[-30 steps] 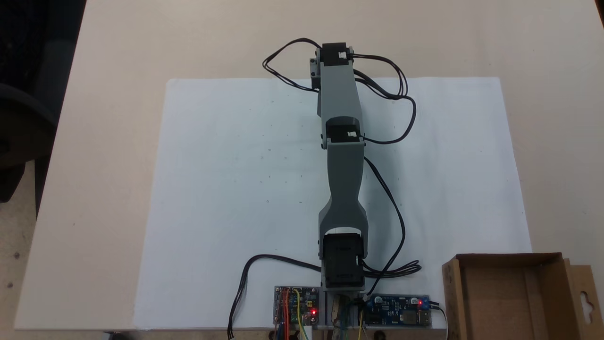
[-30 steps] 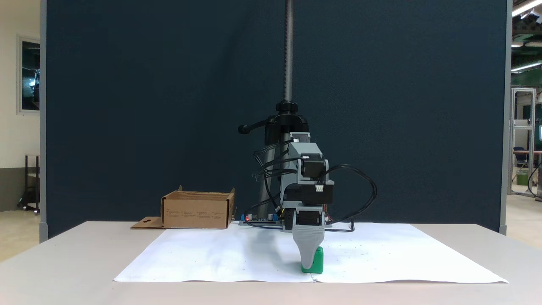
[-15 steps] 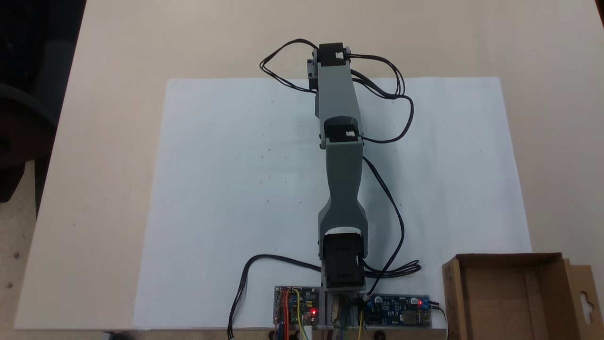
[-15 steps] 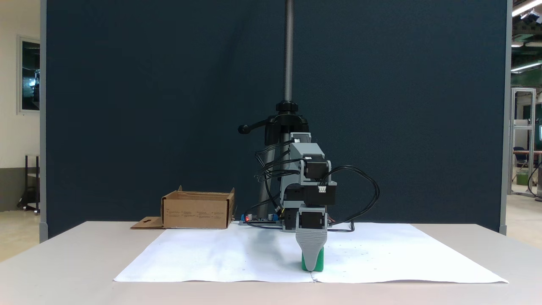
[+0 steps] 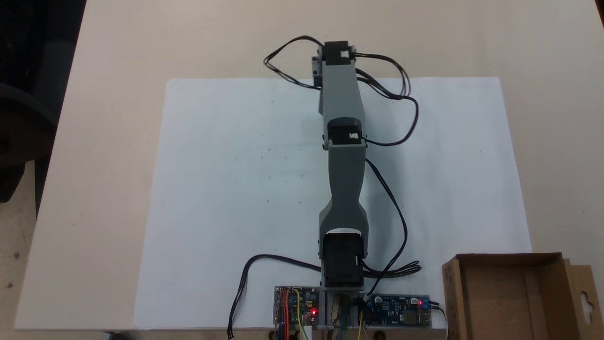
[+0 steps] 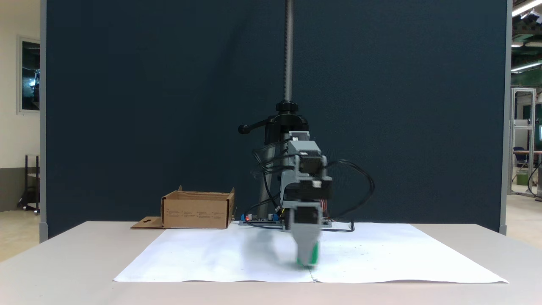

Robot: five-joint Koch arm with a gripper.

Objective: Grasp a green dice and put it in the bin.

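In a fixed view from the front, the green dice (image 6: pixel 314 254) sits near the front edge of the white paper, mostly hidden behind my grey gripper (image 6: pixel 307 262). The gripper points straight down over it and is blurred by motion. One finger faces the camera and the other is hidden behind it, so the jaws' state cannot be read. From above, the outstretched arm's wrist (image 5: pixel 337 54) covers both gripper and dice. The bin (image 5: pixel 505 257), an open brown cardboard box, stands beside the arm's base, seen at the back left in the front view as bin (image 6: pixel 197 209).
A white paper sheet (image 5: pixel 236 189) covers the middle of the table. Two circuit boards (image 5: pixel 296 304) with red lights flank the arm's base, with black cables looping around the arm. The bin's side flap (image 5: pixel 585 297) lies flat. A tripod pole (image 6: pixel 288 63) rises behind the arm.
The gripper was already in front of the dice, then swung slightly left in the front view. The dice's green patch shifted with it and sits a little higher.
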